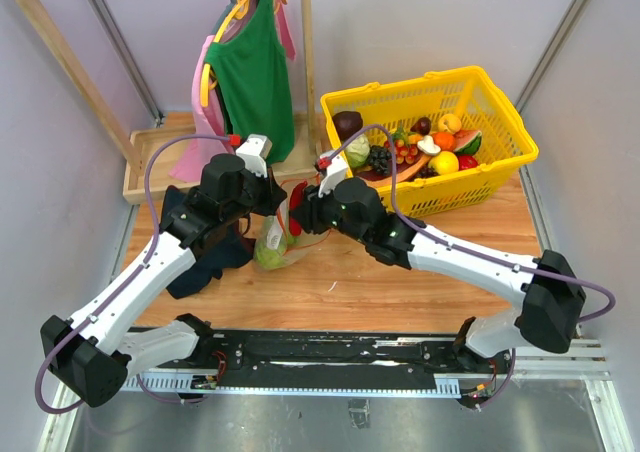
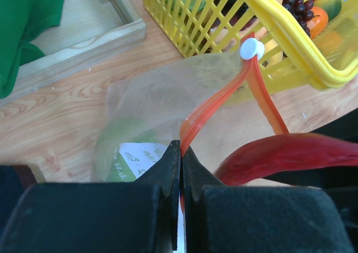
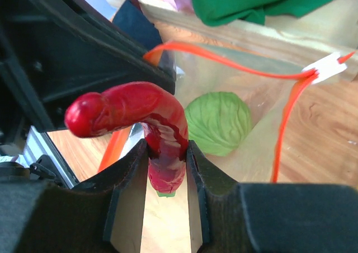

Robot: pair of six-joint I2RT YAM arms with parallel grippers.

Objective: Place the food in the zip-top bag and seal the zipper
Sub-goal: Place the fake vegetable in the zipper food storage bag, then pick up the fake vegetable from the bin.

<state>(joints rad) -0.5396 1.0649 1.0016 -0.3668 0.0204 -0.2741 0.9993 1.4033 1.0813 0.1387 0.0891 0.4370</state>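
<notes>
We take the yellow basket (image 1: 470, 187) as our mark. Just off its near left corner, on the wooden table (image 1: 340, 292), lies the zip-top bag (image 1: 270, 252), clear and crinkled, with its mouth turned up toward the two grippers. Our left gripper (image 2: 180, 152) has its jaws pressed tight together on the zipper (image 2: 212, 107), pinching the orange-red strip at the end of the mouth farthest from the basket. From that pinch the strip runs in two bands toward the basket and meets at a white slider (image 2: 251, 49) close before the basket's wall; between the bands the mouth gapes. Our right gripper (image 3: 166, 163), on the basket side of the left one, is clamped on a red chilli pepper (image 3: 140, 110). Its fingers (image 3: 131, 186) hold the thick end, and the curved body juts out sideways at the bag's mouth. Inside the bag we see a round green cabbage (image 3: 218, 121), and a white label (image 2: 140, 158) shows on the bag's wall. The basket itself holds a heap of toy fruits and vegetables (image 1: 440, 147). Left of the basket hangs a green top (image 1: 255, 77), and beyond the bag, farther from the basket, lies a dark blue cloth (image 1: 205, 262).
</notes>
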